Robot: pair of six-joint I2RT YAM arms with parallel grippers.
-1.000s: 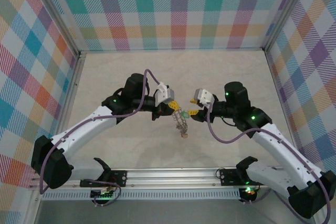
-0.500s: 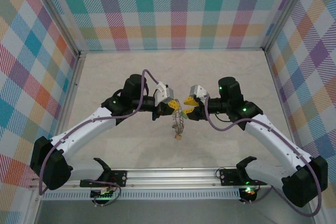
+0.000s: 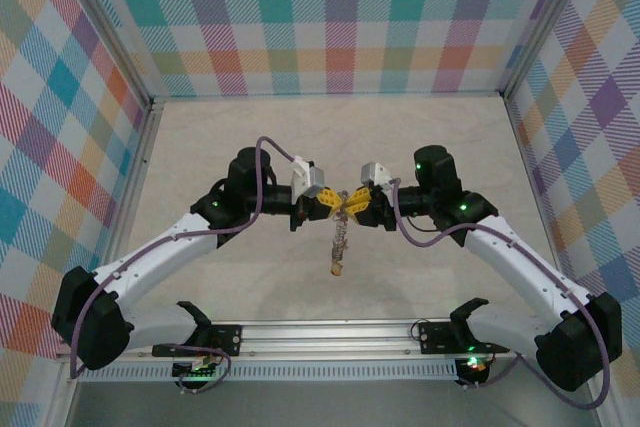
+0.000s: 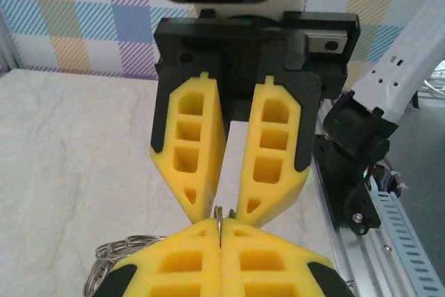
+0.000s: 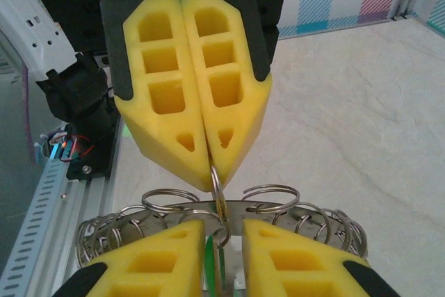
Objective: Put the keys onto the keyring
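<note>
Silver and thin, the big round metal keyring (image 5: pixel 217 193) was up in the air over the pale stone-look worktop (image 3: pixel 200 147), edge-on between the two arms. The left arm's yellow foam fingers (image 5: pixel 153 126) were squeezed together on the keyring's rim. The right arm's yellow foam fingers (image 5: pixel 181 236) sat a little apart, one on each side of the keyring, ready, I think, to close on it. The small silver rings (image 3: pixel 338 247) hung in a bunch under the keyring.

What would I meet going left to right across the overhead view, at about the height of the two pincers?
Left checkered wall → left pincer → hanging bunch of metal rings → right pincer → right checkered wall.
</note>
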